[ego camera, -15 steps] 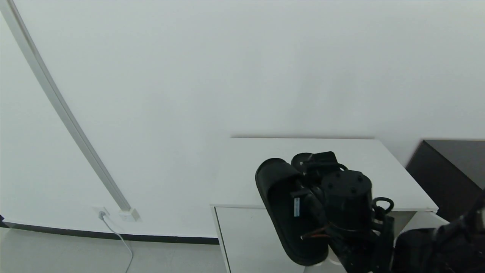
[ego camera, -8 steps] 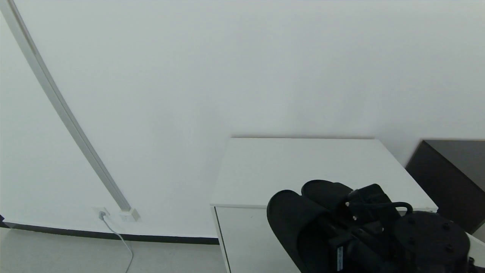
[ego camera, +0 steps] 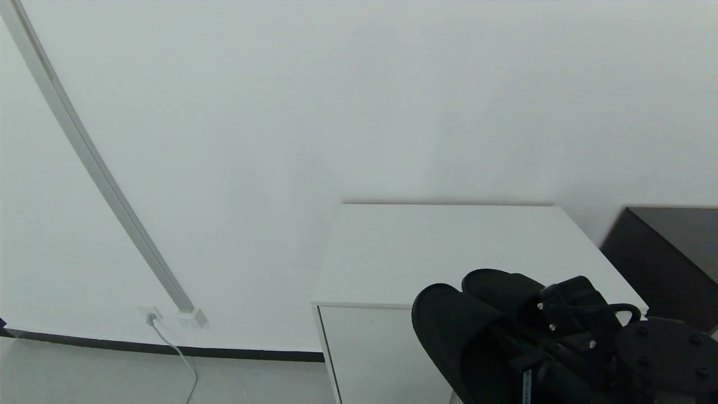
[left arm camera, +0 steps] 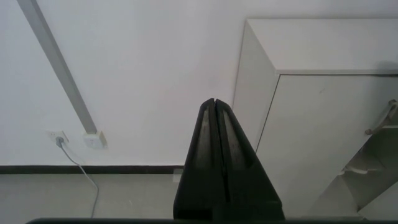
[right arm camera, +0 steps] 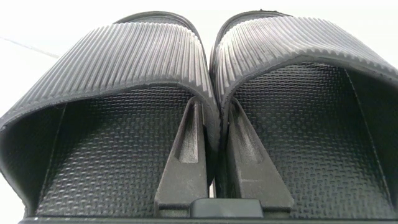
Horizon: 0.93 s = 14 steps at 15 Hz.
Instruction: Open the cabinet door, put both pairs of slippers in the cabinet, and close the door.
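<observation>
Right gripper [right arm camera: 212, 124]: clamped on the pair of black slippers [right arm camera: 124, 68], one finger inside each shoe, pinching the two touching inner walls together. Grip looks centred; both straps arch over the fingers.

Left gripper [left arm camera: 214, 109]: fingers pressed flat together, nothing between them, held out to the side of the white cabinet [left arm camera: 311, 124].

Position, head view: slippers [ego camera: 460, 325] sit at the lower right of the frame, toes pointing up and left, overlapping the front edge of the cabinet [ego camera: 437, 247] top. Dark furniture [ego camera: 667, 258] at the far right edge; wall socket [ego camera: 150, 317] at lower left.

Change over the last second: the slippers and right wrist have shifted from lower centre toward the bottom right corner, and more of the cabinet top is now uncovered. Wall, socket and cabinet hold their places (so the camera has not shifted; the arm has).

Reading: the load is probably being carried level toward the opening in the front. Door state cannot be settled from the head view; the left wrist view shows a handle [left arm camera: 380, 119] and what may be shelves beside the front panel. Placement not yet done.
</observation>
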### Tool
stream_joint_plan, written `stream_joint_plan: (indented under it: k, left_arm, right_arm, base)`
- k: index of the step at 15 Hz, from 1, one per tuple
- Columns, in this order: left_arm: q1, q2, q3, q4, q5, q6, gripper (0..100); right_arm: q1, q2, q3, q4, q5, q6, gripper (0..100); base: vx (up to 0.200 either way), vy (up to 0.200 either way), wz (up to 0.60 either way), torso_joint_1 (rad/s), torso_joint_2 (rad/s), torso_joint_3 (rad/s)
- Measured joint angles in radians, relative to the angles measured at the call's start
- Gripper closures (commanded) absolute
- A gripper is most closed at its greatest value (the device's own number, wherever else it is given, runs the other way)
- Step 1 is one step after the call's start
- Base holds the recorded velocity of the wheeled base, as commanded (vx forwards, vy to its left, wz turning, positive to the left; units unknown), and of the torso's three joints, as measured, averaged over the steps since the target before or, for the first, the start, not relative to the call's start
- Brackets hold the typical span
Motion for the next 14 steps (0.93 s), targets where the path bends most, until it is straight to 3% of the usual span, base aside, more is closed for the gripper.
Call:
stream_joint_plan:
  k: [10,14]
  left_arm:
    - [0.0,0.0,0.0,0.0,-0.001,0.0,100]
    - [0.0,0.0,0.0,0.0,-0.001,0.0,100]
  right_arm:
    - [-0.001,0.0,0.04,-0.001,0.001,-0.019,100]
    - [-0.001,0.006,0.042,-0.002,0.005,-0.017,100]
  base:
    - [-0.2,0.0,0.0,0.0,0.0,0.001]
    - [0.0,0.0,0.0,0.0,0.0,0.0]
